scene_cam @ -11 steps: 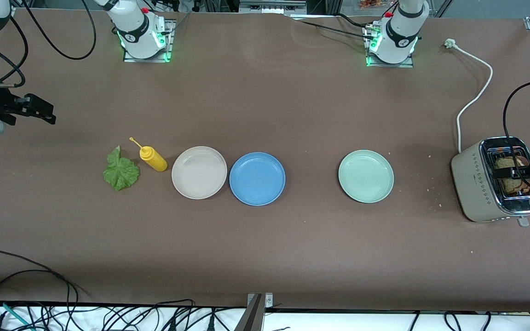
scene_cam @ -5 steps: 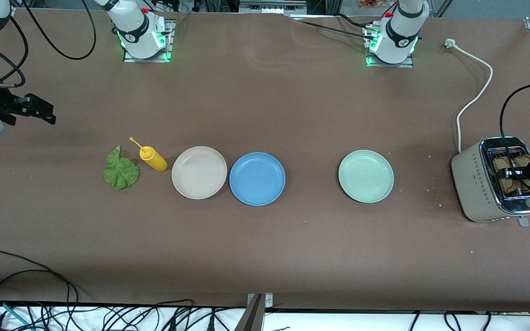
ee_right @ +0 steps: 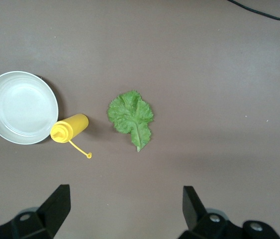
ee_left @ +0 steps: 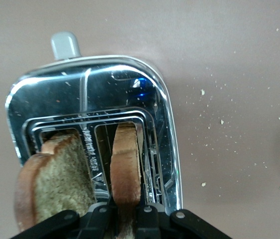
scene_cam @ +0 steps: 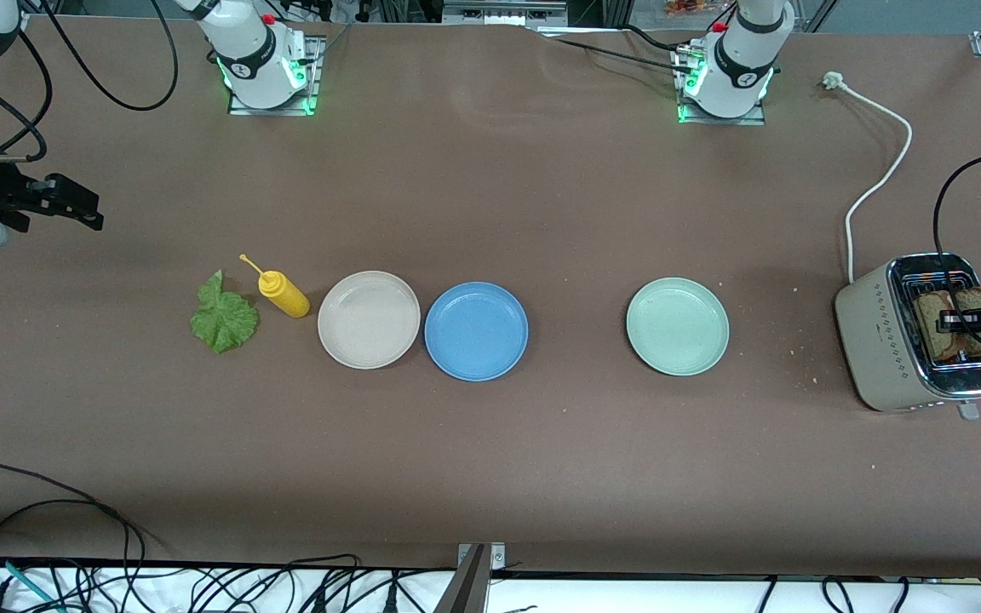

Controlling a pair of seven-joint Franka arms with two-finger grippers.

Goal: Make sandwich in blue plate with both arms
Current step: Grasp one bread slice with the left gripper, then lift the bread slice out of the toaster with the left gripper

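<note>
Two brown bread slices stand in the slots of a beige toaster (scene_cam: pixel 886 340) at the left arm's end of the table. My left gripper (scene_cam: pixel 955 321) is over the toaster, shut on one bread slice (ee_left: pixel 126 164) that sticks up from its slot; the gripper (ee_left: pixel 127 219) pinches its upper edge. The other slice (ee_left: pixel 60 179) stands free in the slot beside it. The lettuce leaf (scene_cam: pixel 223 319) lies flat toward the right arm's end and shows in the right wrist view (ee_right: pixel 131 115). The blue plate (scene_cam: pixel 476 330) is empty mid-table. My right gripper (scene_cam: pixel 73 204) waits open, high above the table (ee_right: pixel 125 204).
A yellow squeeze bottle (scene_cam: pixel 283 294) lies between the lettuce and a beige plate (scene_cam: pixel 369 319), which touches the blue plate. A pale green plate (scene_cam: pixel 677 326) sits toward the toaster. The toaster's white cord (scene_cam: pixel 878 170) trails toward the left arm's base. Crumbs lie beside the toaster.
My left gripper has shifted slightly over the toaster toward the table's end, and the bread now shows as two separate slices in the slots. The right arm has not moved.
</note>
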